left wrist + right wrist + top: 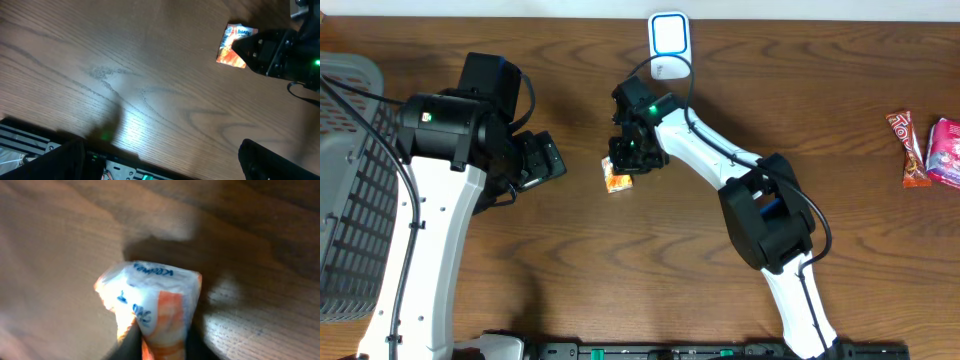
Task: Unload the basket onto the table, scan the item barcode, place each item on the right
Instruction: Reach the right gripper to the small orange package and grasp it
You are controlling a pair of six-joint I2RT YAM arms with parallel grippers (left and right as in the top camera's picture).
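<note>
The item is a small orange and white packet (617, 178) lying on the wooden table near the middle. My right gripper (631, 154) is shut on it, and in the right wrist view the crumpled packet (150, 300) is pinched between the two dark fingers of that gripper (162, 347). The left wrist view shows the packet (232, 47) at the upper right, partly under the right gripper (272, 52). My left gripper (545, 160) stands open to the left of the packet and holds nothing; its fingers frame bare table in its own view (160, 160). A white, blue-rimmed scanner (669, 38) stands at the far edge.
A grey slatted basket (345, 200) fills the left side. Two snack packets, a red one (908, 150) and a pink one (946, 152), lie at the far right. A black rail (670, 350) runs along the front edge.
</note>
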